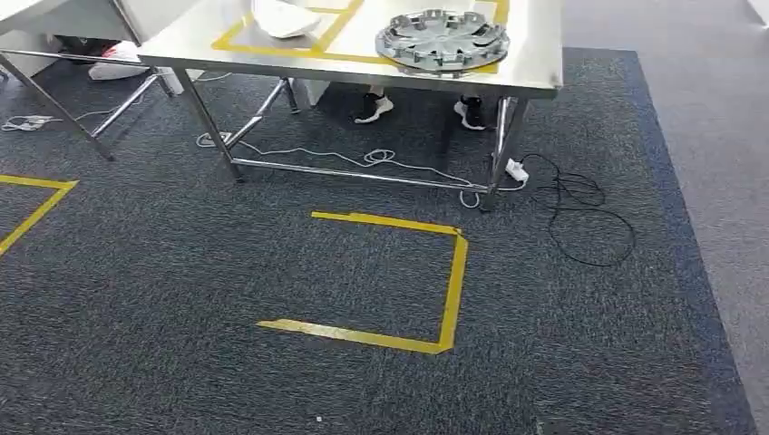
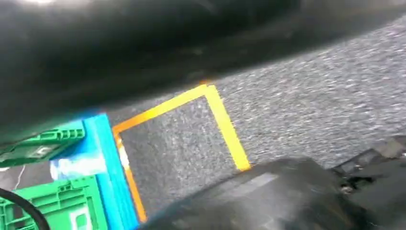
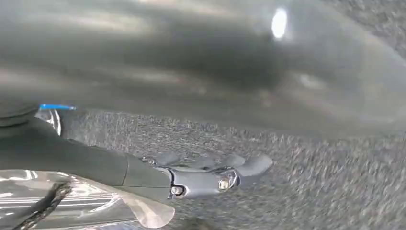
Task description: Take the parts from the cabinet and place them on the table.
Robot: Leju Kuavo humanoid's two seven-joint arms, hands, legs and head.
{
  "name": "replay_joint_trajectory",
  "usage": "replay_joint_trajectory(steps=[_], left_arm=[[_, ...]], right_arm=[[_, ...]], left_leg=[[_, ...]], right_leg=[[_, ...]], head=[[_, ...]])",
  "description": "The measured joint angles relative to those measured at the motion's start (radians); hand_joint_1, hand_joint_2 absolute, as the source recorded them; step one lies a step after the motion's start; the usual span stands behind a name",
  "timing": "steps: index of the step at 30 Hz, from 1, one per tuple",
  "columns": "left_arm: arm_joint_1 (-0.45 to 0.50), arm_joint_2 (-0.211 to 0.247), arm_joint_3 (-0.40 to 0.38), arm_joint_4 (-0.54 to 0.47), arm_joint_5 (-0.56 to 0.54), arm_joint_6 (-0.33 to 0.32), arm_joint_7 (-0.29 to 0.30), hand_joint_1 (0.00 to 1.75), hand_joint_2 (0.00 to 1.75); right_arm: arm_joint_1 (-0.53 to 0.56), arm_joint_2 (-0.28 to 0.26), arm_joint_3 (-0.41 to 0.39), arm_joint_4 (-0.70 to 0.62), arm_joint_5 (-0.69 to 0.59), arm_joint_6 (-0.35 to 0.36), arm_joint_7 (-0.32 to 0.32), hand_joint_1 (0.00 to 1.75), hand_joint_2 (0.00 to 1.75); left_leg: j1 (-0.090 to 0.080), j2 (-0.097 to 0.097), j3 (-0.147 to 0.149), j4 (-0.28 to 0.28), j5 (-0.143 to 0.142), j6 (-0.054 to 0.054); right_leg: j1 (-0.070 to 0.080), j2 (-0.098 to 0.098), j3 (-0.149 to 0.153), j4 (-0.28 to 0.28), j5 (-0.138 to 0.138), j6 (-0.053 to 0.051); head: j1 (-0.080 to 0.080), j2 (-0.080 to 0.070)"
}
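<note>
Parts for this task show best from the head view: a silver wheel cover [image 1: 442,40] lies flat on the steel table [image 1: 363,74], near its front right corner and partly over the yellow tape lines marked on the top. A white part [image 1: 283,16] sits further left on the same table, cut off by the upper edge of the picture, so its shape is hard to make out. Under the table a person's two shoes [image 1: 374,107] stand on the dark carpet [image 1: 272,362], with white and black cables [image 1: 580,208] trailing around the table legs. A yellow tape outline [image 1: 435,290] is marked on the carpet in front of the table.

The right wrist view gives what the head view lacks: the right hand [image 3: 210,175] hangs above the carpet with its fingers [image 3: 253,165] stretched out and apart, holding nothing. A clear shiny sheet [image 3: 86,206] lies just beside the wrist; what it belongs to cannot be told.

The left wrist view is blurred. It shows another yellow tape corner [image 2: 215,110] on the carpet, and green crates [image 2: 52,206] with a blue edge [image 2: 107,167] beside them. Whether the left hand is spread or closed cannot be told.
</note>
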Motion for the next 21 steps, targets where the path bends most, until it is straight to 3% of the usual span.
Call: replay_joint_trajectory(steps=[1, 2, 3, 5, 6, 7, 8, 9, 10, 11, 12, 15, 16, 17, 18, 19, 21], left_arm=[[0.002, 0.0, 0.0, 0.0, 0.0, 0.0, 0.0, 0.0, 0.0], [0.001, 0.001, 0.002, 0.0, 0.002, 0.0, -0.001, 0.0, 0.0], [-0.004, 0.001, 0.003, 0.0, 0.002, 0.0, -0.002, 0.0, 0.0], [-0.007, -0.001, 0.004, 0.0, 0.003, -0.003, -0.003, 0.0, 0.0], [-0.006, 0.0, 0.005, 0.0, 0.003, -0.003, -0.004, 0.0, 0.0], [-0.003, 0.0, 0.005, 0.0, 0.003, -0.005, -0.004, 0.0, 0.0], [-0.002, 0.002, 0.006, 0.0, 0.006, -0.007, -0.004, 0.0, 0.0], [-0.002, 0.002, 0.008, 0.0, 0.009, -0.01, -0.004, 0.0, 0.0], [-0.002, 0.002, 0.011, 0.0, 0.011, -0.013, -0.005, 0.0, 0.0], [-0.003, 0.002, 0.015, 0.0, 0.012, -0.016, -0.005, 0.0, 0.0], [-0.007, 0.004, 0.019, 0.0, 0.016, -0.017, -0.005, 0.0, 0.0], [0.001, 0.011, 0.026, 0.0, 0.024, -0.026, -0.005, 0.0, 0.0], [0.003, 0.022, 0.029, 0.0, 0.026, -0.028, -0.005, 0.0, 0.0], [0.005, 0.019, 0.03, 0.0, 0.026, -0.032, -0.005, 0.0, 0.0], [0.004, 0.022, 0.03, 0.0, 0.027, -0.034, -0.005, 0.0, 0.0], [0.001, 0.023, 0.031, 0.0, 0.028, -0.034, -0.007, 0.0, 0.0], [-0.001, 0.024, 0.032, 0.0, 0.029, -0.034, -0.008, 0.0, 0.0]], right_arm=[[-0.001, 0.0, 0.0, 0.0, 0.001, 0.0, 0.0, 0.0, 0.0], [-0.002, 0.0, 0.0, 0.0, 0.001, -0.002, -0.001, 0.0, 0.0], [-0.001, 0.0, 0.0, 0.0, 0.004, -0.003, -0.001, 0.0, 0.0], [0.004, 0.0, 0.0, 0.0, 0.007, -0.005, 0.002, 0.0, 0.0], [0.006, 0.0, 0.0, 0.0, 0.008, -0.006, 0.002, 0.0, 0.0], [0.007, 0.0, 0.0, 0.0, 0.009, -0.006, 0.002, 0.0, 0.0], [0.007, 0.0, 0.0, 0.0, 0.01, -0.01, 0.003, 0.0, 0.0], [0.007, 0.0, 0.0, 0.0, 0.014, -0.013, 0.003, 0.0, 0.0], [0.006, 0.0, 0.0, 0.0, 0.018, -0.016, 0.003, 0.0, 0.0], [0.006, 0.0, 0.0, 0.0, 0.022, -0.021, 0.005, 0.0, 0.0], [0.005, 0.001, 0.002, 0.0, 0.027, -0.026, 0.005, 0.0, 0.0], [0.006, 0.004, 0.006, 0.0, 0.037, -0.04, 0.006, 0.0, 0.0], [0.004, 0.011, 0.008, 0.001, 0.039, -0.044, 0.006, 0.0, 0.0], [0.001, 0.01, 0.008, 0.001, 0.042, -0.049, 0.007, 0.0, 0.0], [0.002, 0.013, 0.009, 0.001, 0.044, -0.052, 0.008, 0.0, 0.0], [0.003, 0.014, 0.009, 0.001, 0.046, -0.052, 0.01, 0.0, 0.0], [0.006, 0.014, 0.009, 0.001, 0.048, -0.053, 0.011, 0.0, 0.0]], left_leg=[[0.013, -0.007, 0.011, -0.018, 0.009, -0.009], [0.014, -0.017, 0.011, -0.024, 0.013, -0.006], [0.015, -0.031, 0.006, -0.024, 0.016, -0.004], [0.015, -0.059, 0.001, -0.023, 0.018, -0.005], [0.015, -0.071, 0.001, -0.023, 0.019, -0.007], [0.015, -0.084, 0.002, -0.023, 0.02, -0.009], [0.015, -0.099, 0.003, -0.022, 0.021, -0.01], [0.016, -0.114, 0.004, -0.02, 0.021, -0.012], [0.016, -0.125, 0.004, -0.017, 0.021, -0.014], [0.017, -0.135, -0.001, -0.014, 0.021, -0.019], [0.012, -0.149, -0.01, -0.003, 0.021, -0.026], [0.019, -0.181, -0.022, -0.009, 0.036, -0.049], [0.018, -0.181, -0.025, -0.004, 0.032, -0.051], [0.013, -0.123, -0.033, 0.015, 0.013, -0.058], [0.015, -0.082, -0.06, 0.071, -0.024, -0.067], [0.019, -0.063, -0.098, 0.155, -0.067, -0.074], [0.027, -0.054, -0.164, 0.302, -0.12, -0.083]], right_leg=[[-0.004, 0.024, -0.007, 0.006, -0.013, 0.006], [-0.007, 0.093, -0.02, 0.038, -0.036, 0.009], [-0.011, 0.129, -0.053, 0.11, -0.074, 0.014], [-0.017, 0.146, -0.131, 0.271, -0.141, 0.022], [-0.018, 0.146, -0.156, 0.316, -0.147, 0.025], [-0.019, 0.146, -0.159, 0.312, -0.126, 0.027], [-0.021, 0.147, -0.139, 0.256, -0.078, 0.028], [-0.024, 0.152, -0.1, 0.166, -0.022, 0.03], [-0.028, 0.172, -0.061, 0.076, 0.023, 0.03], [-0.034, 0.227, -0.035, 0.024, 0.018, 0.027], [-0.036, 0.237, -0.032, 0.0, 0.017, 0.023], [-0.029, 0.205, -0.026, 0.007, 0.023, 0.004], [-0.04, 0.189, -0.024, -0.003, 0.031, -0.008], [-0.038, 0.179, -0.022, -0.006, 0.034, -0.012], [-0.037, 0.164, -0.022, -0.006, 0.034, -0.017], [-0.037, 0.148, -0.023, -0.006, 0.033, -0.018], [-0.036, 0.113, -0.024, -0.006, 0.03, -0.019]], head=[[0.0, 0.0], [0.002, 0.0], [0.005, 0.0], [0.005, 0.0], [0.005, 0.0], [0.005, 0.0], [0.005, 0.0], [0.005, 0.0], [0.006, 0.0], [0.005, 0.0], [0.003, 0.0], [0.004, 0.0], [0.005, 0.0], [0.0, 0.0], [-0.009, 0.0], [-0.01, 0.0], [-0.01, 0.0]])
